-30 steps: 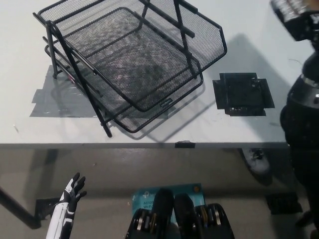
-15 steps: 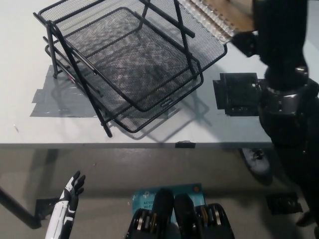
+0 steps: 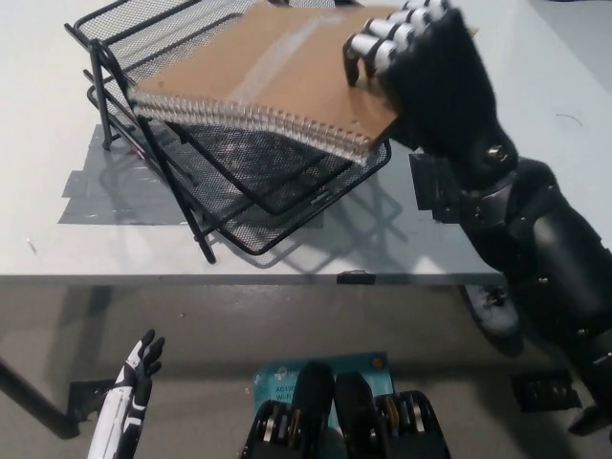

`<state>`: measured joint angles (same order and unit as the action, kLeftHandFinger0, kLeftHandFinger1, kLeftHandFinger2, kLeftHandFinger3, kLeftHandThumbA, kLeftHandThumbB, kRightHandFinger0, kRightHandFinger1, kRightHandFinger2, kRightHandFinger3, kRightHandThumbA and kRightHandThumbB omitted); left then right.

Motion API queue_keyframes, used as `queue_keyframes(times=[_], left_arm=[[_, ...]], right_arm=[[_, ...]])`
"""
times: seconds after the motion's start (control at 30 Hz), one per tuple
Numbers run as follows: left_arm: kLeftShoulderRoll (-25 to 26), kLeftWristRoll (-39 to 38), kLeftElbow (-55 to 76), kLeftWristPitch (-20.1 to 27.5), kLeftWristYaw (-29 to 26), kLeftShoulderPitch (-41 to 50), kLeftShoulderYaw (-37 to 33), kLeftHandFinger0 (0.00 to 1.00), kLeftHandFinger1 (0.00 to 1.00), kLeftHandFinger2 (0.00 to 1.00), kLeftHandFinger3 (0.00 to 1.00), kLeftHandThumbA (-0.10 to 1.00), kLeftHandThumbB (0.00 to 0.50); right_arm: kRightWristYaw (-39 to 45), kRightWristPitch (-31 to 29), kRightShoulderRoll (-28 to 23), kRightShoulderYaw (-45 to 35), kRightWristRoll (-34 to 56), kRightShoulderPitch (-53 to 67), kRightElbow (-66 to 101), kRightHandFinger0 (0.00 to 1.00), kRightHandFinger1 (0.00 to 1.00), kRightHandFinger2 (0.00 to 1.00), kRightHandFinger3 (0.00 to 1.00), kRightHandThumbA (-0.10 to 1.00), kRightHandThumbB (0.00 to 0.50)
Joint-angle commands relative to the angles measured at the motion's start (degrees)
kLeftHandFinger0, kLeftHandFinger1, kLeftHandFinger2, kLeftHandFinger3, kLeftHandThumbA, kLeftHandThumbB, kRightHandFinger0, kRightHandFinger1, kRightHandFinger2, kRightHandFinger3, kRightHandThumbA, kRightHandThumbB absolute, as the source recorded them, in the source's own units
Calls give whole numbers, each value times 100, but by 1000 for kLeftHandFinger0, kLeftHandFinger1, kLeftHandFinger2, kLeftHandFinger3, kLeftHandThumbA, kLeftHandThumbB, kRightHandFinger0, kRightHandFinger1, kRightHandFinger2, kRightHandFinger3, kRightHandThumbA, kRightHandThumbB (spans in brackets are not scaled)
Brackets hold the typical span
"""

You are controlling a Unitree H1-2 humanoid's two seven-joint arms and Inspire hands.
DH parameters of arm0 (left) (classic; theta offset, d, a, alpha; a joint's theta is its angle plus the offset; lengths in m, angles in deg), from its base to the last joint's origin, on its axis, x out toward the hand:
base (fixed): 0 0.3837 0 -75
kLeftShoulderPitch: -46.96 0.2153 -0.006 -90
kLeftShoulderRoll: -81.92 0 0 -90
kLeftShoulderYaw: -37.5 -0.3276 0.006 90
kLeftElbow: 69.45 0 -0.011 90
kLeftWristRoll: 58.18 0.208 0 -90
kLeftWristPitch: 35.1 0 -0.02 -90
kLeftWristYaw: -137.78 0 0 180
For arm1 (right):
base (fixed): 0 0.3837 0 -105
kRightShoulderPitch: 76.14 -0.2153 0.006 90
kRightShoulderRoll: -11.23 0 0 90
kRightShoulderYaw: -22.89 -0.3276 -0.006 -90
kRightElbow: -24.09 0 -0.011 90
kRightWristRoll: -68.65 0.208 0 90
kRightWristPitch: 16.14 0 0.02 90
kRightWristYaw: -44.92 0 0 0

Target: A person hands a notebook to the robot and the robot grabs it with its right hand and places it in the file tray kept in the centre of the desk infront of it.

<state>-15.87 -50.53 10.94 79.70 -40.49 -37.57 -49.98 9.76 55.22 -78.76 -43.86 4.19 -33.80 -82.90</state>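
Note:
A brown spiral-bound notebook [image 3: 273, 76] hangs flat over the upper tier of the black mesh file tray [image 3: 239, 206], its wire binding facing the near edge. My black right hand [image 3: 426, 62] is shut on the notebook's right end, fingers curled over the top cover. Most of the tray's upper basket is hidden beneath the notebook. I cannot tell whether the notebook touches the tray rim. My white left hand [image 3: 134, 382] rests low at the lower left, below the desk edge, fingers apart and holding nothing.
The tray stands on a white desk [image 3: 57, 239], with grey tape patches [image 3: 105, 196] beside its left side. A black square plate [image 3: 445, 191] lies on the desk right of the tray, partly behind my right arm. The desk's front edge runs across the middle.
My right arm has swung in from the upper right, carrying the notebook leftward over the tray. The left hand has stayed put.

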Motion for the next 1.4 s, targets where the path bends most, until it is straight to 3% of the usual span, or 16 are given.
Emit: queue_keyframes(times=[0.0,0.07,0.3,0.43,0.73,0.83,0.87,0.9,1.13,1.2,1.23,1.33,1.37], left_arm=[[98,17,135,213,-86,29,2,1000,1000,1000,1000,1000,373],[104,-41,132,212,-41,33,-6,1000,1000,1000,1000,1000,365],[114,19,135,198,-62,-2,-13,1000,1000,1000,1000,1000,374],[98,-2,155,149,-51,2,-9,985,1000,1000,1000,1000,369],[89,-72,128,199,-33,30,-14,1000,1000,1000,1000,1000,350],[90,-41,87,211,-62,-45,-8,1000,1000,1000,1000,1000,363],[56,-18,110,213,-76,9,-27,1000,1000,1000,1000,1000,370],[41,-8,129,202,-77,39,-32,1000,1000,1000,1000,1000,370],[38,-26,156,98,-38,16,-50,1000,1000,1000,1000,1000,373],[42,-33,139,111,-44,-44,-45,1000,1000,1000,1000,1000,359],[45,-31,136,114,-43,-50,-46,986,1000,1000,1000,1000,356],[33,-2,139,110,-58,-42,-51,974,1000,1000,1000,1000,369],[37,4,146,100,-53,-39,-55,972,1000,1000,1000,1000,370]], right_arm=[[-622,-199,-92,112,-271,-460,-45,0,0,120,210,756,0],[-713,-247,-109,241,-359,-433,-176,0,0,114,204,713,3],[-851,-162,-203,357,-467,-401,-348,0,0,91,224,726,0],[-1022,-233,-193,291,-333,-453,-509,0,0,141,313,697,0],[-1174,135,-110,-16,-274,-606,-599,0,0,199,458,814,0],[-1192,206,-111,-141,-208,-735,-682,0,0,210,451,817,0],[-1256,157,-120,-203,-136,-742,-716,0,0,201,406,699,0],[-1253,163,-125,-233,-113,-739,-710,0,0,191,372,673,0],[-1142,310,-123,-467,-100,-819,-814,0,0,111,235,607,0],[-1229,339,-114,-476,-163,-891,-919,0,0,89,172,512,0],[-1274,329,-92,-485,-162,-920,-975,0,0,71,210,453,0],[-1290,353,-31,-503,-111,-962,-1084,0,0,22,56,441,0],[-1255,340,-9,-510,-72,-963,-1087,0,0,19,250,435,0]])
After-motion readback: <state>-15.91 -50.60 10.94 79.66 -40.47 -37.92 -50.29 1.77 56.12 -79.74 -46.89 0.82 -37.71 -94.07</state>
